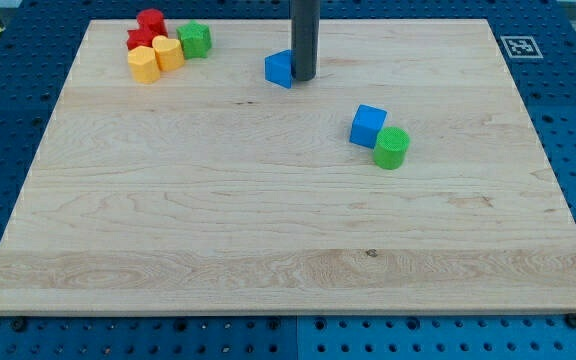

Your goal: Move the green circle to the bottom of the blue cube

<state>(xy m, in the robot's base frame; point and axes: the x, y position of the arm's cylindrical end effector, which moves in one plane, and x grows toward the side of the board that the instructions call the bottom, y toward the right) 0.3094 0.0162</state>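
The green circle [392, 147] lies right of the board's middle, touching the lower right side of the blue cube [368, 125]. My tip [303, 79] stands near the view's top centre, far up and left of both. It touches the right side of a second blue block [280, 69], a triangular one.
At the view's top left is a cluster: two red blocks [150, 20] [140, 39], two yellow blocks [168, 52] [144, 64] and a green block [195, 39]. The wooden board [268, 230] has a marker tag [517, 45] off its top right corner.
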